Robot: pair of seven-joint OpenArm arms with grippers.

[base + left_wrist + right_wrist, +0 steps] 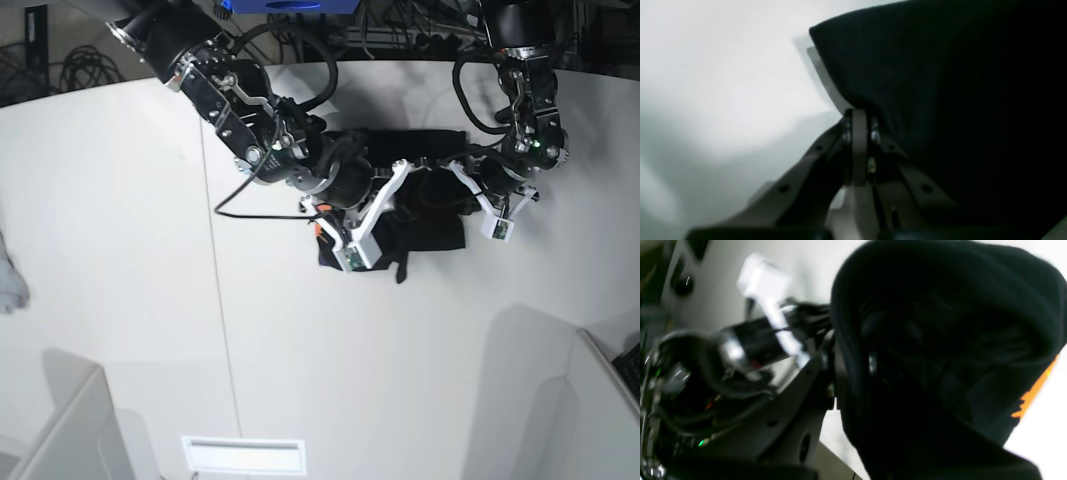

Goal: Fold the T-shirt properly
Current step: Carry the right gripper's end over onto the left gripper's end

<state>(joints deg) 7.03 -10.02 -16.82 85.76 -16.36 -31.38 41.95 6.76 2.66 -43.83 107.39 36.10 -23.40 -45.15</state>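
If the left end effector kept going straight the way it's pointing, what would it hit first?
The T-shirt. The left end effector is already shut on a fold of the black cloth, which lies directly ahead of its tips. Beyond that, probably the white table, though depth is unclear.

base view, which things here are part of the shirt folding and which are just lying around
Part of the job:
black T-shirt
left gripper, shut on the shirt
right gripper, shut on the shirt

Lying about:
pale grey cloth at the table's edge
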